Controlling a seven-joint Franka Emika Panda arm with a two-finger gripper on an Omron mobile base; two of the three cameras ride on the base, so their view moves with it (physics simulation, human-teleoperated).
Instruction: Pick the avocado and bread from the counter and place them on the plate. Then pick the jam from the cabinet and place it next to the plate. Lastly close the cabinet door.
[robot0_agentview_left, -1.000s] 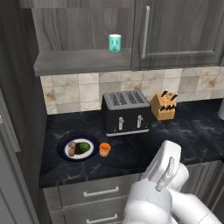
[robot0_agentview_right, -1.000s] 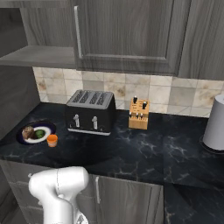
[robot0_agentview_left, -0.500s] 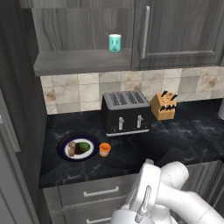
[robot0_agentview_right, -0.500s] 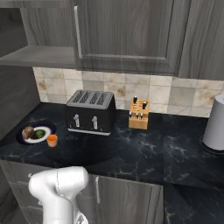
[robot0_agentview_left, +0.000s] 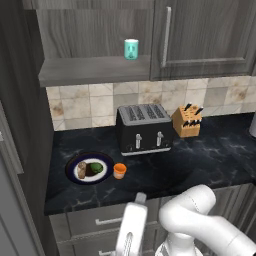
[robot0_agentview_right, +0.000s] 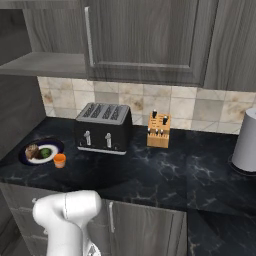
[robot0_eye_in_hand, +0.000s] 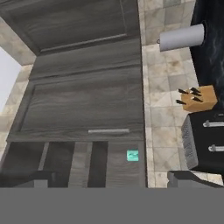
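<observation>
Sitting on the plate (robot0_agentview_left: 71, 168) are the avocado (robot0_agentview_left: 96, 168) and bread (robot0_agentview_left: 82, 170), the jam (robot0_agentview_left: 119, 171) just beside it on the surface (robot0_agentview_left: 200, 160); whether the gripper (robot0_eye_in_hand: 107, 181) is open, I cannot tell.

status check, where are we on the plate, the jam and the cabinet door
Gripper low by the drawers, jaw state unreadable. Dark-green avocado and tan bread on the navy-rimmed plate. Small orange jam jar beside plate. Grey wood-grain cabinet open, teal cup on shelf.
</observation>
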